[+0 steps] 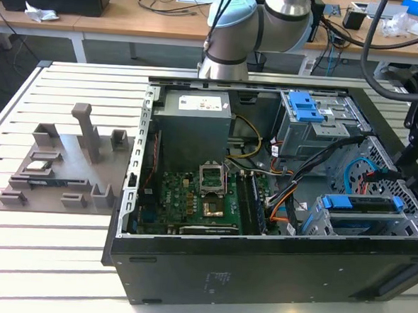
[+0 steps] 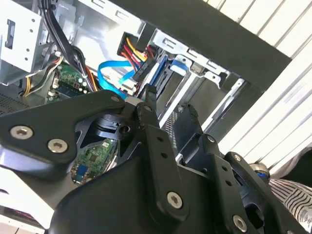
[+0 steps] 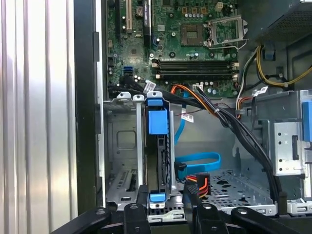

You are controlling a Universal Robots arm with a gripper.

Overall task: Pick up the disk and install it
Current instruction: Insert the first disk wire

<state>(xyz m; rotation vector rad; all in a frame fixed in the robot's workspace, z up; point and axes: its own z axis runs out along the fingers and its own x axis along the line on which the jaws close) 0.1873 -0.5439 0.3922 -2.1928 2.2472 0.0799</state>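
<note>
Cables are my worry: the blue cable (image 3: 197,161) and black bundle (image 3: 234,129) lie just beside the disk (image 3: 158,161), seated on edge in its cage at lower centre, and could snag. My claw (image 3: 165,197) hangs above it, fingers (image 2: 148,122) parted, gripping nothing.

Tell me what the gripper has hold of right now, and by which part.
Nothing is held. The gripper hangs open just above the disk, which sits on edge in its bay with the blue bracket around it; the fingers straddle its near end.
</note>
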